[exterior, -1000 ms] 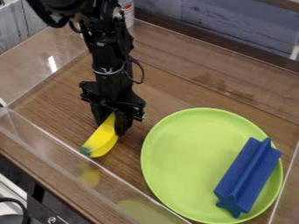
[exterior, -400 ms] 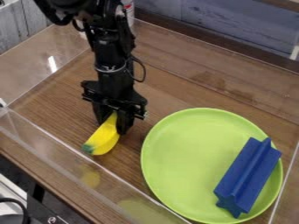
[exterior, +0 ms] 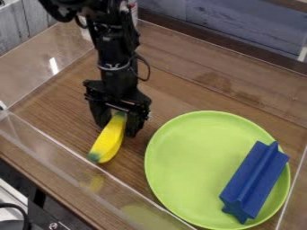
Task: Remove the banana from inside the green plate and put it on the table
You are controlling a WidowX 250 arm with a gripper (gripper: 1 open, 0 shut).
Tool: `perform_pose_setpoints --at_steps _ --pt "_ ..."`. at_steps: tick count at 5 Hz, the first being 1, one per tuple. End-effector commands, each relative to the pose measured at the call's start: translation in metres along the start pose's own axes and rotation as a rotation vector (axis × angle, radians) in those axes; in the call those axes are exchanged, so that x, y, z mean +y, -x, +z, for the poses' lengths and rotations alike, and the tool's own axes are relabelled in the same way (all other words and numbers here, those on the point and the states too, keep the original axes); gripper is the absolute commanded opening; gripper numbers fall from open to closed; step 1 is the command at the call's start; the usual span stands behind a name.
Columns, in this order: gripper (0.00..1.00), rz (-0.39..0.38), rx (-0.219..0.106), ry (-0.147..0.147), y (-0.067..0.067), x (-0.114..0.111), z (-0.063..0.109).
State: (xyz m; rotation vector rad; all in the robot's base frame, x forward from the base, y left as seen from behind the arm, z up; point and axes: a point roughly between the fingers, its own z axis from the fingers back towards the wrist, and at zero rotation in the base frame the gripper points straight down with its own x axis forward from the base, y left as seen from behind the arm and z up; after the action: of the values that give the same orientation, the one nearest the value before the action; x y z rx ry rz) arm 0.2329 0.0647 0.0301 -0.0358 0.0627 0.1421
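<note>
The gripper point(exterior: 117, 118) is pointing straight down over the table point(exterior: 192, 76), its two black fingers point(exterior: 99, 113) spreading apart and standing on either side of the banana's upper end without pinching it. The banana point(exterior: 108, 141) is lying flat on the wood, its far end sitting between the fingers and its near, dark-tipped end pointing toward the clear wall point(exterior: 54, 166) at the front. It is resting just left of the green plate point(exterior: 198, 157), outside the rim and not touching it. On the plate's right side a blue ridged block point(exterior: 254, 181) is lying at an angle. The arm is rising from the gripper toward the top left corner.
</note>
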Motion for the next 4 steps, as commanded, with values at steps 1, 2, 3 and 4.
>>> perform_pose_setpoints --at_steps 1,2,3,4 --pt "1.0 -0.012 -0.066 0.005 -0.011 -0.003 0.031" --pt "1.0 -0.022 -0.1 0.016 -0.016 -0.008 0.061" --pt "1.0 -0.046 -0.13 0.015 -0.023 -0.017 0.088" --pt "1.0 -0.088 -0.137 0.001 -0.027 -0.017 0.087"
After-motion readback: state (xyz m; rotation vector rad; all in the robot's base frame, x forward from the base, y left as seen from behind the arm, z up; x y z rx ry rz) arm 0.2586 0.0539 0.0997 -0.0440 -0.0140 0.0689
